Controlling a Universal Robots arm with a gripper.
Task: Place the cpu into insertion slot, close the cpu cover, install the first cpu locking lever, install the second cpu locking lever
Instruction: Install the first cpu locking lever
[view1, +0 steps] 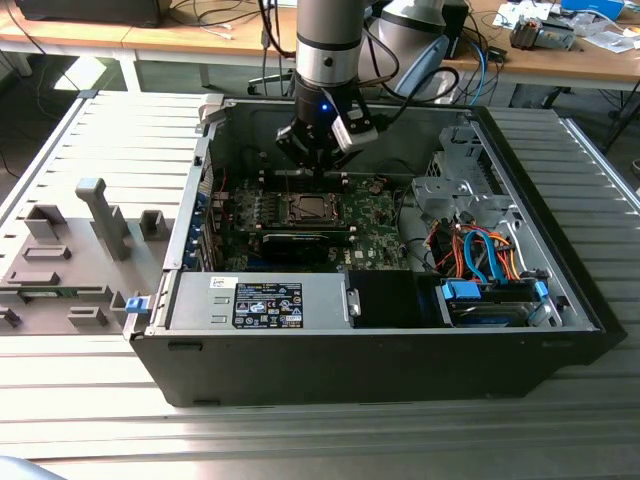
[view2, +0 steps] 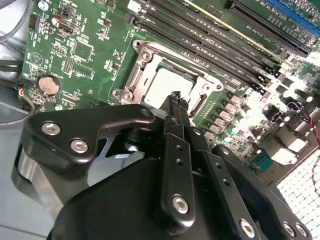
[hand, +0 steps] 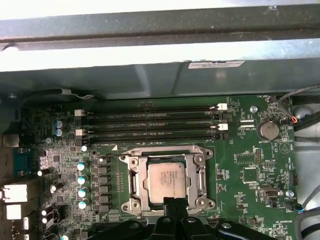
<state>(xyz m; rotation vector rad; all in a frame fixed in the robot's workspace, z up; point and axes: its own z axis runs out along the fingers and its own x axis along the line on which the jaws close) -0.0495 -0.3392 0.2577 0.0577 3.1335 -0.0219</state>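
First wrist view shows the dull silver square cpu (hand: 168, 181) seated in the silvery-rimmed insertion slot (hand: 131, 184) on the green circuit board (hand: 250, 165), the thin metal cpu cover (hand: 202, 176) lying flat around it. Just above the cpu's edge, the black end effector (hand: 172, 204) has its fingers pressed together, gripping nothing.

Gripper (view2: 176, 100) fingers hide near edge of cpu (view2: 165, 85); levers' state too small to tell.
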